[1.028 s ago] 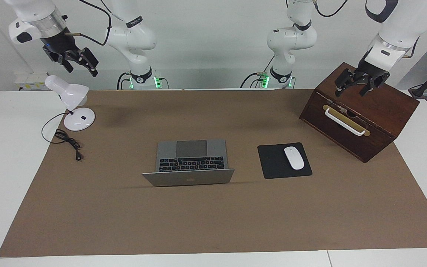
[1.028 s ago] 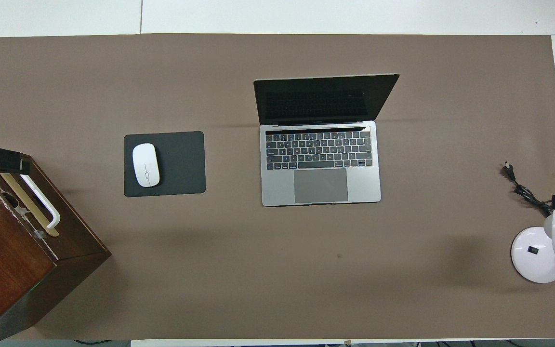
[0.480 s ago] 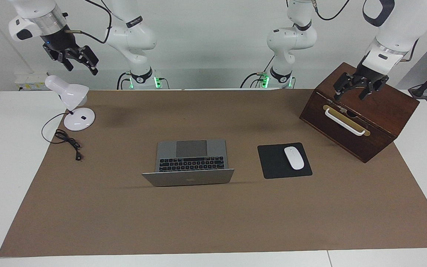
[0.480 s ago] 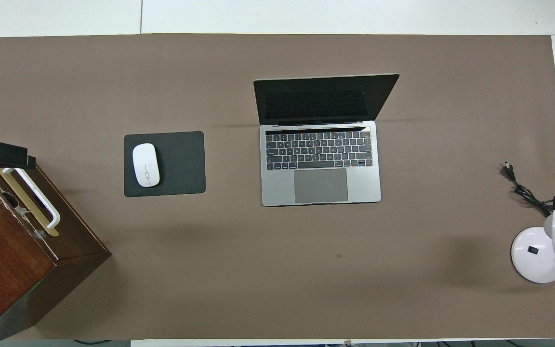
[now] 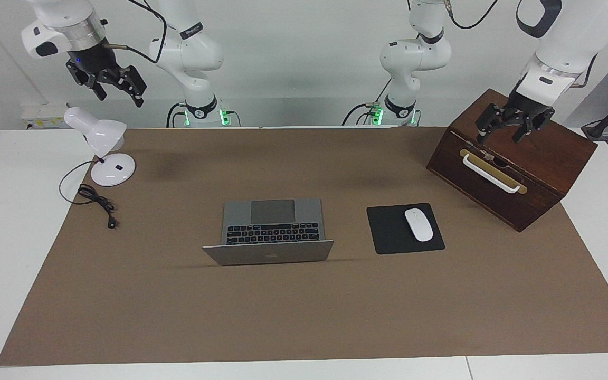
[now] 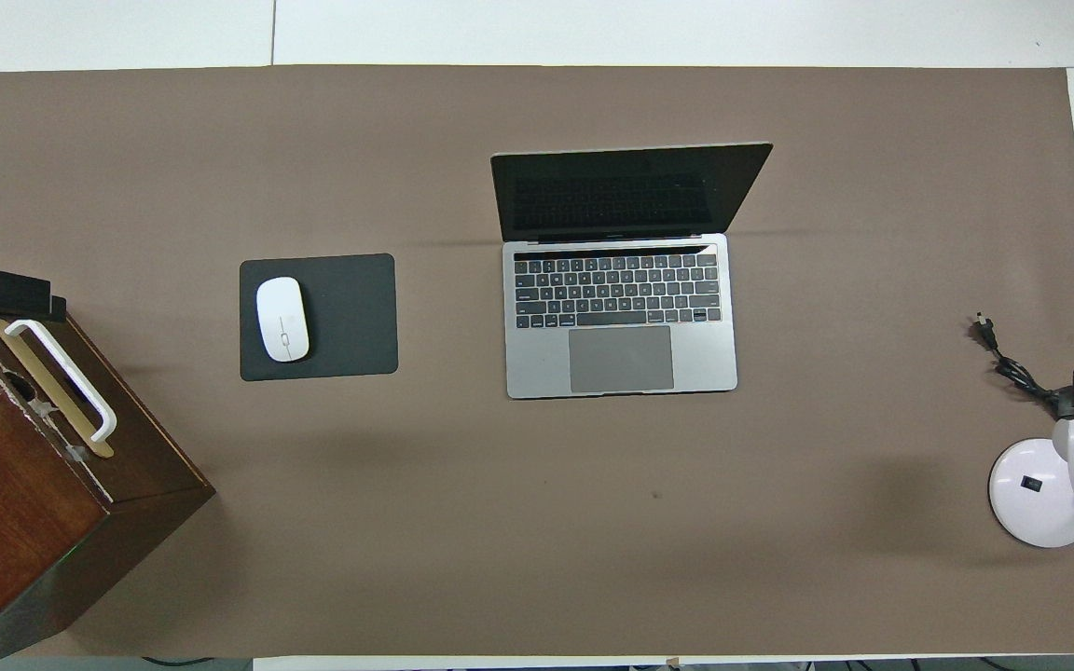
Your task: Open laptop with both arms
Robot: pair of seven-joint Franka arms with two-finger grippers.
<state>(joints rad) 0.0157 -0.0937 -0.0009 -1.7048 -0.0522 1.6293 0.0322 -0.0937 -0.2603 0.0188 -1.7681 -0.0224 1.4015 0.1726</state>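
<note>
Since a second ago our right gripper [image 5: 115, 90] has drifted a little toward the middle of the table and turned slightly, while our left gripper [image 5: 510, 126] has barely shifted over the wooden box [image 5: 515, 158]. Nothing on the table has changed place.

We hold both arms raised and drawn back to our own ends of the table. Our right arm bends down from high up, its wrist tilted so the gripper hangs in the air above the white desk lamp [image 5: 101, 150]; its fingers [image 5: 134, 92] stand apart and hold nothing. Our left arm slopes down from the upper corner, its wrist angled toward the box top, the gripper just above the lid near the white handle [image 5: 490, 173]; its fingers [image 5: 484, 122] are spread apart and empty.

We see the laptop [image 5: 271, 229] already open in the middle of the brown mat [image 5: 304, 316], keyboard and trackpad toward us, the screen tilted up on the edge farther from us and dark in the overhead view. It sits well apart from both grippers. Beside it, toward our left arm's end, the white mouse [image 5: 418, 224] rests on the black mouse pad [image 5: 388, 232]. The lamp's black cord [image 5: 98, 203] lies loose on the mat near its base.
</note>
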